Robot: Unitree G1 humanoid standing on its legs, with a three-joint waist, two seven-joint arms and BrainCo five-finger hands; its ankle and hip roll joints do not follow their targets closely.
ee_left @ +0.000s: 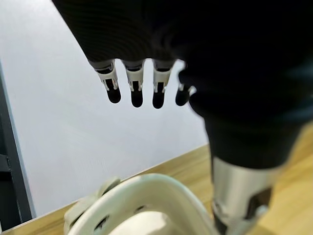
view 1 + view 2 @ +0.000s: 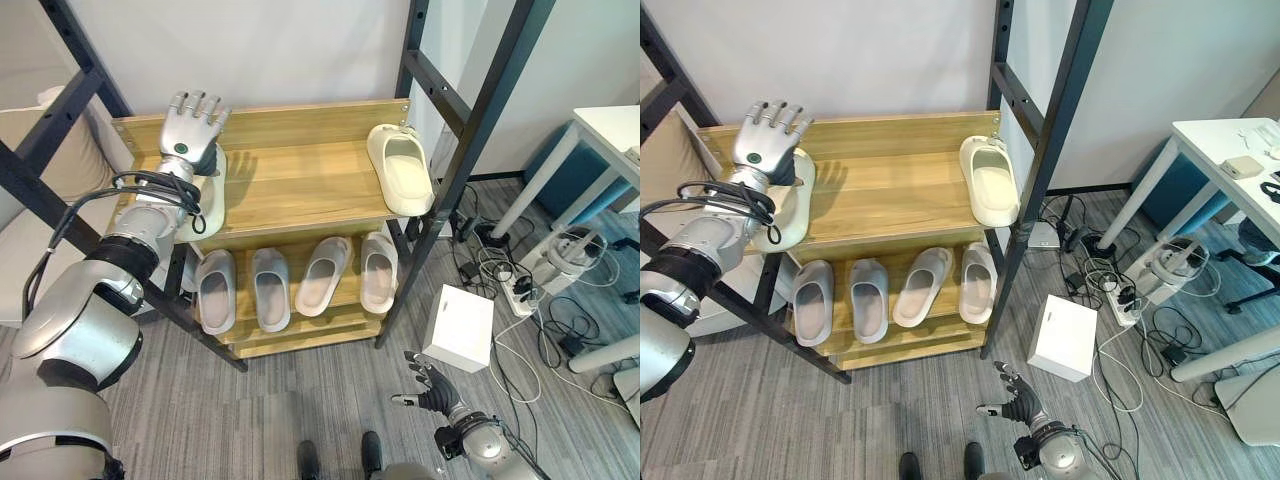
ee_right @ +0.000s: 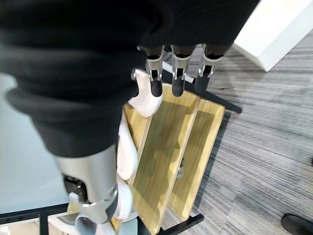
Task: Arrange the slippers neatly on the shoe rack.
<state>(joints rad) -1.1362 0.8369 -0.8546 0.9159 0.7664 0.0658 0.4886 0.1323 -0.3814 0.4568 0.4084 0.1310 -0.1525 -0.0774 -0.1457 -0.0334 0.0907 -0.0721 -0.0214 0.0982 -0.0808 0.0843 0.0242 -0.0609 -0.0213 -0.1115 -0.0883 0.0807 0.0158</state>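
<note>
Your widest opening is the bare middle of the top shelf [image 2: 300,185], between the slipper under your left hand [image 2: 192,125] and the cream slipper [image 2: 400,168] at the right end. Dark frame posts [image 2: 480,130] flank the rack. Four grey slippers [image 2: 295,280] crowd the lower shelf; a white box [image 2: 457,327] sits right of it.

My two head cameras look steeply down from above and share the wooden shoe rack [image 2: 290,190] at 12 o'clock, the right eye view set slightly to one side. My left wrist camera sits very close behind the left robot hand [image 1: 137,83], facing the wall across a cream slipper [image 1: 146,205]. My right wrist camera looks past the right robot hand [image 3: 171,73] at the rack's lower shelf.
</note>
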